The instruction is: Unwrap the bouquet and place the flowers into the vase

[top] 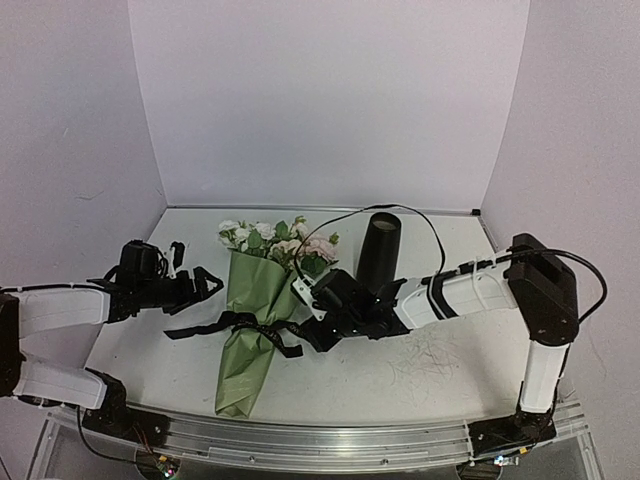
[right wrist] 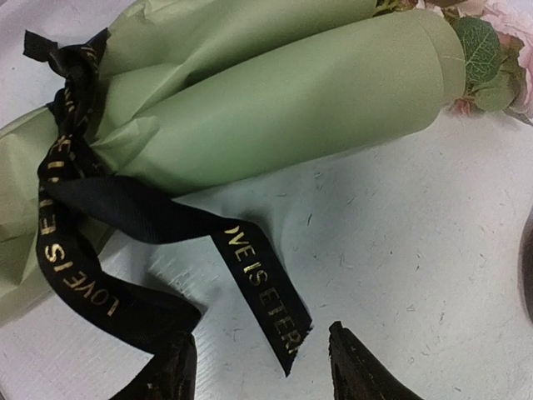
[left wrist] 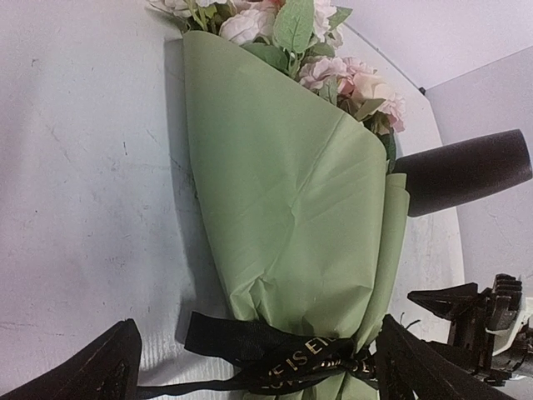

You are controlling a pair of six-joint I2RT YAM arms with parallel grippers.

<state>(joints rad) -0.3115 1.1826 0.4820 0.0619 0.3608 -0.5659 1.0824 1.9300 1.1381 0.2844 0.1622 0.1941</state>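
I am looking down on the bouquet [top: 255, 290], which is lying flat on the table [top: 430, 370] between the two arms. Its pointed end is facing me and the flowers [top: 275, 240] are spilling out of the far end. The green paper is wrapping the stems completely. A black ribbon [top: 250, 325] with gold lettering is tying the cone around its narrow part, and its loose tails are trailing out to both sides. The vase [top: 380, 250] is standing upright on the table just to the right of the blooms, behind the right arm, with its mouth facing up.

I am holding the left fingers [left wrist: 100, 367] spread wide, gripping nothing. They are hovering just left of the bouquet. Through the left wrist camera the tied neck is sitting in line between them, apart from both.

The right fingers [right wrist: 354, 371] are standing partly apart, low over the table on the right side of the knot. One ribbon tail is lying across the table, and its cut end is reaching into the gap between them. I am seeing open space on either side of that tail, so neither finger is pinching it. I cannot tell whether a tip is brushing it.
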